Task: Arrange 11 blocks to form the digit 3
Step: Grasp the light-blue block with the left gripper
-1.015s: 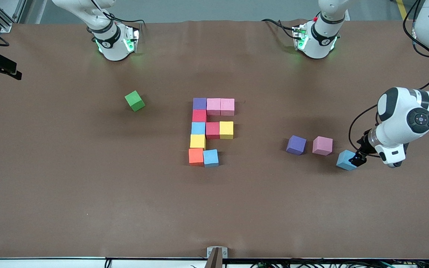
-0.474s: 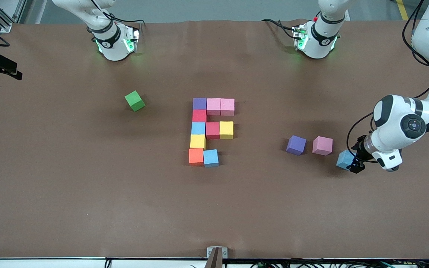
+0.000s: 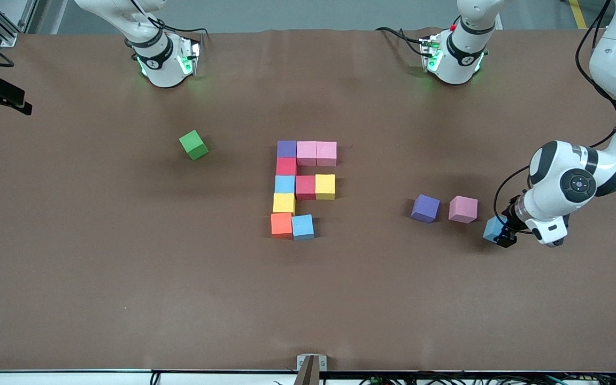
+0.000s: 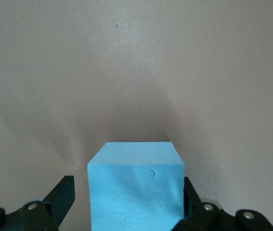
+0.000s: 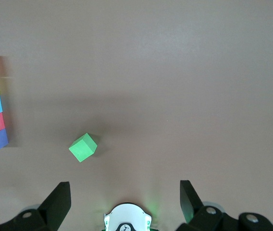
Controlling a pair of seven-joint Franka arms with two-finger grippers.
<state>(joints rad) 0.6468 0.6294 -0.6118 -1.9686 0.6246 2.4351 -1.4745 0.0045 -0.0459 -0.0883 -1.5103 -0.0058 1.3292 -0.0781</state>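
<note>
Blue cube [image 4: 135, 186] sits on the worktop [image 3: 126, 256] at the left arm's end, between the fingers [image 4: 59, 197] of the left pincer [image 3: 505, 235]. One finger touches a side face; the other stands just clear, and the jaws are still almost fully open, just starting to close on the cube. Loose pink cube [image 3: 463, 209] and loose purple cube [image 3: 425, 208] lie beside it. Partly built digit 3 [image 3: 302, 184] lies mid-worktop, ten cubes placed. Right pincer [image 5: 122, 202] waits, jaws wide and empty, above the green cube [image 5: 83, 147].
</note>
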